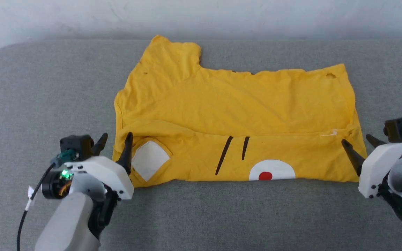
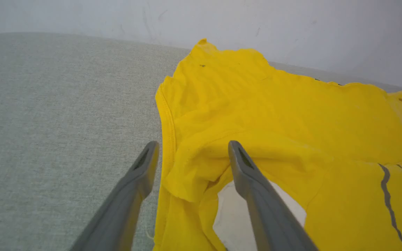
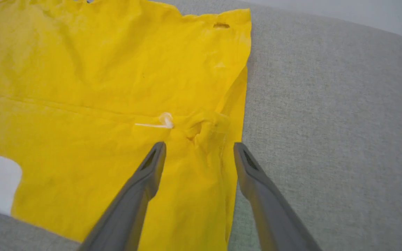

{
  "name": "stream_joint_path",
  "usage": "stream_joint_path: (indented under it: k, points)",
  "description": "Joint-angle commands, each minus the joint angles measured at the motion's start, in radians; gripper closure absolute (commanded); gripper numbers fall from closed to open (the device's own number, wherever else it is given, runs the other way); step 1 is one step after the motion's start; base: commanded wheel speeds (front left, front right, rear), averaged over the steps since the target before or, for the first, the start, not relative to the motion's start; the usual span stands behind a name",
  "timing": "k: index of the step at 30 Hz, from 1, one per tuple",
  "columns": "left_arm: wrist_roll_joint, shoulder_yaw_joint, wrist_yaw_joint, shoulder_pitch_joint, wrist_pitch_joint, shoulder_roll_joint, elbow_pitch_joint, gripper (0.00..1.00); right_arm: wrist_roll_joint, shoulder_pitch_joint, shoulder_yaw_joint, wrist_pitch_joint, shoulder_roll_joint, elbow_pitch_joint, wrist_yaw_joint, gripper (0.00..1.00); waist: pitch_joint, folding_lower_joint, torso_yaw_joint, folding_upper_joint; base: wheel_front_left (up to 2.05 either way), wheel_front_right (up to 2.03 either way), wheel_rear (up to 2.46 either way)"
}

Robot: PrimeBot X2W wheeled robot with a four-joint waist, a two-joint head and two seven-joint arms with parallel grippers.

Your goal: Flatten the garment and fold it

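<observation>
- Your left gripper (image 1: pixel 116 139) is spread wide and grips nothing. Its fingers straddle the side edge of the yellow T-shirt (image 1: pixel 236 111), one above a white square patch (image 1: pixel 149 159), the other over the grey cushion (image 1: pixel 222 216).
- Your right gripper (image 1: pixel 355 139) is equally spread and empty, straddling the opposite edge at a crumpled corner.
- The yellow T-shirt lies flat between both grippers, with a fold line running from one to the other.
- No fingertip touches the fabric.

Left end effector (image 1: pixel 117 134): white shell, green light; dark tapered fingers (image 1: pixel 127 153); black cable (image 1: pixel 20 230); pale forearm (image 1: pixel 70 223).
</observation>
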Motion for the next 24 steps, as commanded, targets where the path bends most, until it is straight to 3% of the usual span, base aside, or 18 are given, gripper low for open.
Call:
stream_joint_path:
  k: [1,4,9,14,18,21,24]
  points:
    - [-0.012,0.011,0.018,0.029,-0.008,-0.011,-0.017,0.0,-0.012,0.028,-0.024,0.003,0.025,-0.016,-0.002,0.0,-0.042,0.0001,0.003,0.0,0.0,0.0,0.0]
    - [-0.042,0.029,0.053,0.083,0.002,-0.032,-0.075,0.0,-0.049,0.086,-0.092,0.014,0.075,-0.072,-0.002,0.0,-0.064,0.0001,0.005,0.0,0.0,0.0,0.0]
    - [-0.03,0.019,0.153,0.189,0.082,-0.027,-0.182,0.0,-0.13,0.203,-0.209,0.066,0.162,-0.194,-0.002,0.0,-0.08,0.0001,0.006,0.0,0.0,0.0,0.0]
    - [0.032,-0.012,0.263,0.277,0.187,0.016,-0.272,0.0,-0.182,0.288,-0.296,0.114,0.263,-0.325,-0.002,0.0,-0.074,0.0001,-0.002,0.0,0.0,0.0,0.0]
    - [0.103,-0.04,0.336,0.308,0.269,0.069,-0.297,0.0,-0.206,0.325,-0.318,0.152,0.302,-0.415,-0.002,0.0,-0.056,0.0001,-0.014,0.0,0.0,0.0,0.0]
    - [0.108,-0.034,0.364,0.315,0.284,0.071,-0.311,0.0,-0.21,0.336,-0.328,0.171,0.314,-0.462,-0.002,0.0,-0.04,0.0001,-0.022,0.0,0.0,0.0,0.0]
    - [0.089,-0.021,0.362,0.308,0.267,0.057,-0.314,0.0,-0.215,0.341,-0.341,0.186,0.318,-0.493,-0.002,0.0,-0.019,0.0001,-0.027,0.0,0.0,0.0,0.0]
